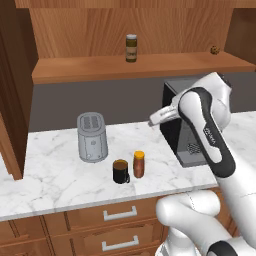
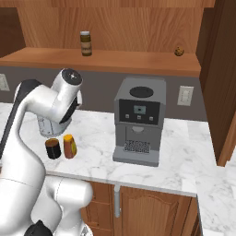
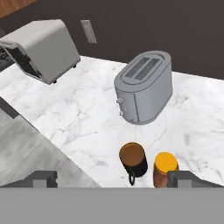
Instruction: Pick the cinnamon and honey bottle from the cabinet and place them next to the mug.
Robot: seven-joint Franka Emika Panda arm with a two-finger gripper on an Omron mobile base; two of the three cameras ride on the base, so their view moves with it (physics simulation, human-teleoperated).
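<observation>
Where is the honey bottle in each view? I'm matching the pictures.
Left base view: honey bottle on the counter, right of the mug.
Right base view: lower left, right of the mug.
Hand view: bottom, right of centre.
Shared landmark: toaster.

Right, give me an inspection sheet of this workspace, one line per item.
Surface: white marble counter, wooden drawer fronts below.
Job's things: honey bottle stands upright on the counter right beside the mug; whether they touch cannot be told. Cinnamon stands upright on the cabinet shelf, not yet fetched.
Clutter: grey toaster behind the mug; coffee machine to the right; a small round brown item at the shelf's far right end.
Pincer: pincer hangs above the mug and honey bottle, fingers wide apart, nothing between them.
Cables: nothing seen.
Surroundings: dark grey back wall with a wall socket.
</observation>
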